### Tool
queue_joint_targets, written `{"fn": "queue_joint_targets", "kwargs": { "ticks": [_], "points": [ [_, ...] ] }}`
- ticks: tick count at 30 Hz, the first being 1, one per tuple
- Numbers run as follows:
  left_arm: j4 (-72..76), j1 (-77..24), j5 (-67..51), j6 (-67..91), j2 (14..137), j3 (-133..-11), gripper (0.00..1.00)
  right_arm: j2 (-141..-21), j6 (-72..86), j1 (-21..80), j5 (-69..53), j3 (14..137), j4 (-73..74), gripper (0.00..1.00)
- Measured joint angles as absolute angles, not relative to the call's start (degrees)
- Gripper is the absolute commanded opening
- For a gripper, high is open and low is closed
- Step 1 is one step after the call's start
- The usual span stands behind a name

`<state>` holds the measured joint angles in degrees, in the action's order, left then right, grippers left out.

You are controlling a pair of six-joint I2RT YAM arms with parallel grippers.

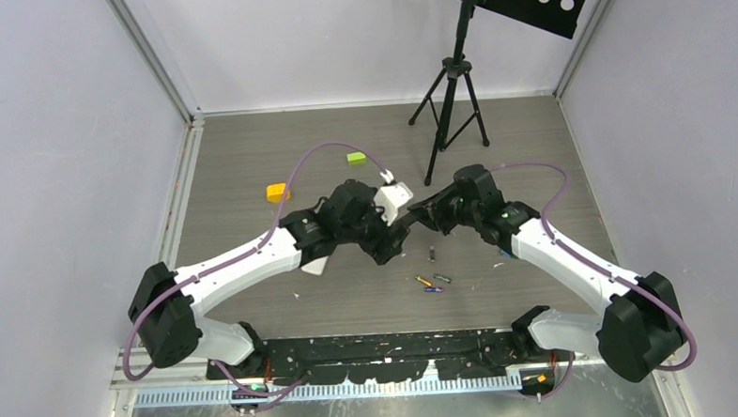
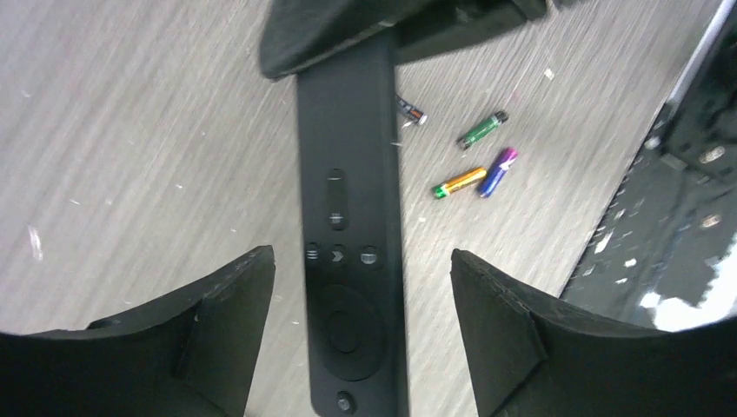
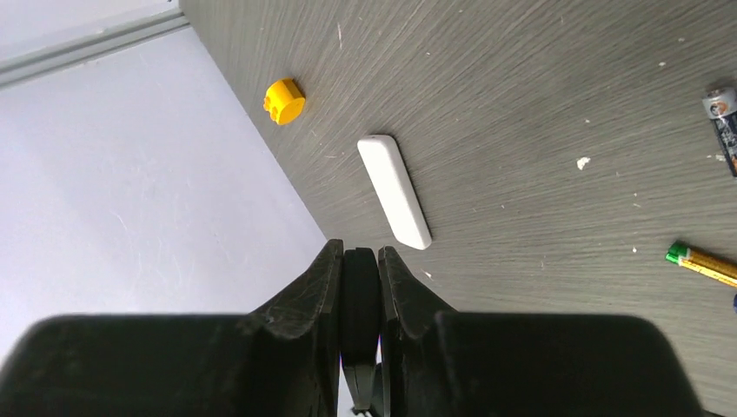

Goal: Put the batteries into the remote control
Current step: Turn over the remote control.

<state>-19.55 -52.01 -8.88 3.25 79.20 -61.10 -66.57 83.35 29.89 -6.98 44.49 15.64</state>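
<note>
Left gripper (image 2: pixel 361 261) gapes wide, fingers clear on either side of the remote (image 2: pixel 348 156). Right gripper (image 3: pixel 359 256) is clamped on the remote's far end. Beyond, four batteries (image 2: pixel 460 182) lie loose on the table (image 2: pixel 130 130).

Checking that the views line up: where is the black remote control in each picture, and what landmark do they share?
Top external: remote control just above the picture's centre, largely hidden.
Left wrist: running down the centre, between the open left fingers.
Right wrist: only its thin edge, bottom centre, clamped in the right gripper.
Shared landmark: the yellowish battery, in all three.
</note>
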Motion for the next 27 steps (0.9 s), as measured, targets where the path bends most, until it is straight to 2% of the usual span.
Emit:
{"fn": "queue_joint_targets", "kwargs": {
  "ticks": [2,3,4,5,8,9,10,11,12,13,14,20,27],
  "points": [
    [-18.4,-53.9,-7.0,-1.6,78.8,-59.9,0.66,-68.3,85.1,29.9,-6.9,46.5,17.8,0.0],
    [-17.9,-54.8,-5.7,-3.7,78.8,-59.5,0.58,-68.9,85.7,29.9,-6.9,47.0,18.3,0.0],
    [-17.6,-55.5,-4.2,-5.6,79.0,-59.2,0.4,-69.5,86.1,29.9,-7.0,47.5,19.0,0.0],
    [-17.6,-56.2,-2.1,-7.4,79.3,-59.1,0.28,-69.8,86.6,29.9,-7.3,47.7,19.7,0.0],
    [-16.8,-57.6,3.9,-11.2,81.0,-59.1,0.03,-70.2,88.3,29.9,-7.2,47.7,21.8,0.0],
    [-16.2,-58.2,5.6,-12.7,81.7,-59.1,0.0,-70.4,88.9,29.8,-6.9,47.7,22.2,0.03],
    [-15.9,-59.1,7.6,-14.0,82.5,-59.2,0.0,-70.5,89.5,29.7,-6.6,47.7,22.9,0.18],
    [-15.8,-59.8,9.0,-14.5,83.1,-59.4,0.0,-70.7,89.9,29.6,-6.4,47.7,23.8,0.45],
    [-15.8,-60.4,10.3,-15.0,83.6,-59.5,0.0,-70.7,90.0,29.5,-6.2,47.7,24.5,0.64],
    [-15.9,-60.8,11.1,-15.0,84.1,-59.8,0.0,-70.7,89.7,29.5,-6.1,47.7,25.0,0.74],
    [-15.9,-61.0,11.0,-14.9,84.5,-60.1,0.0,-70.6,88.8,29.5,-6.3,47.7,24.7,0.79],
    [-17.8,-60.2,8.3,-11.7,85.5,-61.3,0.0,-66.7,76.2,27.4,-8.4,47.9,23.2,0.89],
    [-18.2,-50.8,-10.1,-2.4,81.8,-59.8,0.0,-52.3,59.9,23.5,-10.7,45.2,17.4,0.93]
  ]
}}
